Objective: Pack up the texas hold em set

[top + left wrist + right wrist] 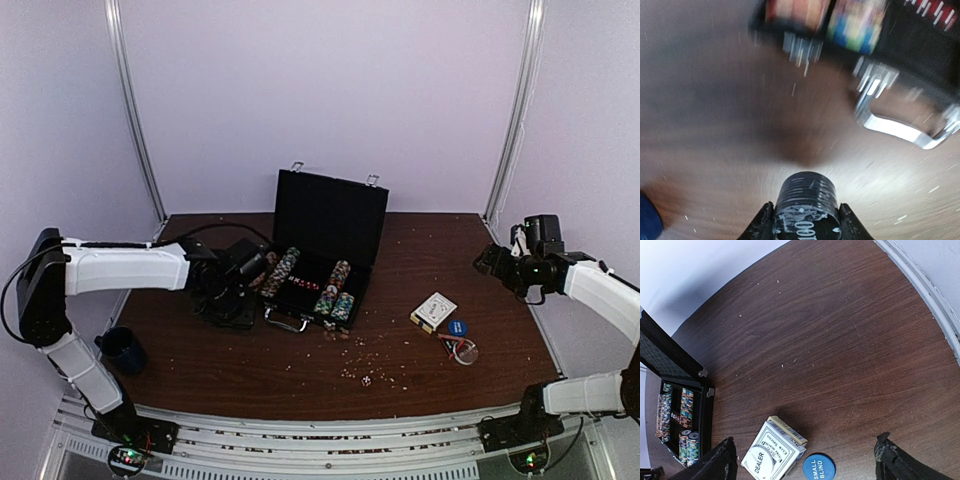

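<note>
Two arms, two jobs right now. My left gripper (806,217) is clamped on a short stack of black poker chips (807,192) with "100" legible on top, hanging just above the brown wooden table (250,370). It's near the front left corner of the open black rectangular case (330,215), whose silver handle (900,131) shows blurred ahead. Multicoloured chip rows (335,290) already sit inside. I reckon these chips are dense and slick, and a side-squeezed stack can shear apart, so firm pressure on the rims and a level carry. My right gripper (805,452) hangs with fingers wide apart off to the right of the white card deck box (777,447). A white round DEALER button (758,460) seems to lie on the box, and a blue round SMALL BLIND button (818,468) is just beside it. That box looks light and stiff, so I'd take it across its narrow sides. Flat buttons will be awkward to lift. One small white die (366,380) lies apart, nearer the arm bases.
</note>
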`<state>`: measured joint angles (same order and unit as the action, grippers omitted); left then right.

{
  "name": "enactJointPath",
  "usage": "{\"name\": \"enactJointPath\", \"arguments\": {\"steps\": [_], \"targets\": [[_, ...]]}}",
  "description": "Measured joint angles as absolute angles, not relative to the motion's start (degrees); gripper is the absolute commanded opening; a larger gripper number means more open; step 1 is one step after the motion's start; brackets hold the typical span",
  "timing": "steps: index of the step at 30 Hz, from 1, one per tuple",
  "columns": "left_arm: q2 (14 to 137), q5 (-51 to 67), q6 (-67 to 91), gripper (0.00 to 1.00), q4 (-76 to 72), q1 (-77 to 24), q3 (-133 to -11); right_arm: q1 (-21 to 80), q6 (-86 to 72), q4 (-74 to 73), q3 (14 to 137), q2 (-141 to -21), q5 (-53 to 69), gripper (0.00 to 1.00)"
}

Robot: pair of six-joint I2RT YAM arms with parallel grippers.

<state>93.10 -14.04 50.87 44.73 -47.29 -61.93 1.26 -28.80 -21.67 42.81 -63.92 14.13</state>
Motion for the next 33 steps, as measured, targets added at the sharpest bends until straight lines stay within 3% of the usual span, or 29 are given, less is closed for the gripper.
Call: {"name": "enactJointPath", "arguments": {"steps": [6, 14, 33], "targets": [[94.54, -14.28, 44.1, 0.28, 43.38, -40.77, -74.41, 1.26, -28.84, -21.67, 42.81, -63.92, 13.78, 0.95], [106.78, -13.43, 33.56, 0.25, 35.31, -33.82, -89.58, 1.26, -28.97, -21.67, 42.94, -63.92, 12.36, 0.95], [125.45, -8.08, 23.44, 0.26, 13.04, -30.7, -97.93, 1.26, -29.93, -23.22, 52.12, -69.89, 7.22, 0.96]]}}
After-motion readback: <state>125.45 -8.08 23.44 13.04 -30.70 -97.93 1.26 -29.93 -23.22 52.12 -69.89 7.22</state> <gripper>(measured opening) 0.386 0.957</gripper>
